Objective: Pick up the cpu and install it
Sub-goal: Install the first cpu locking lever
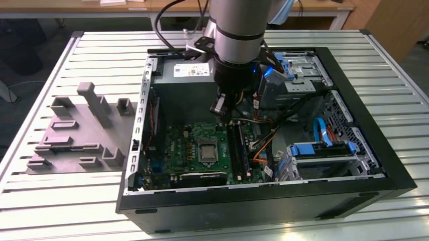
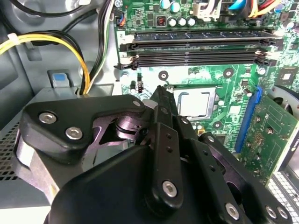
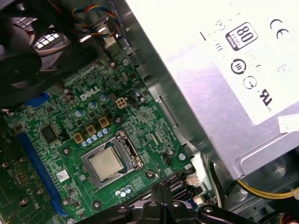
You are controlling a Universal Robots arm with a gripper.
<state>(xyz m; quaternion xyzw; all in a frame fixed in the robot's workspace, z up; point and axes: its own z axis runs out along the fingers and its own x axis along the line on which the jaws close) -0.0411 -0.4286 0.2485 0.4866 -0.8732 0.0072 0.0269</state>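
From the exterior view we look down, from high, on the whole computer case [image 1: 268,201]. Both wrist views look closely down at the motherboard [image 3: 70,140], sharing its socket [image 2: 196,102].

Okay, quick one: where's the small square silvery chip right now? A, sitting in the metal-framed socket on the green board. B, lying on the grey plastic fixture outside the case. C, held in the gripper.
A: in both wrist views the small square silvery-beige chip lies flat inside the silver metal-framed socket on the large green circuit board.
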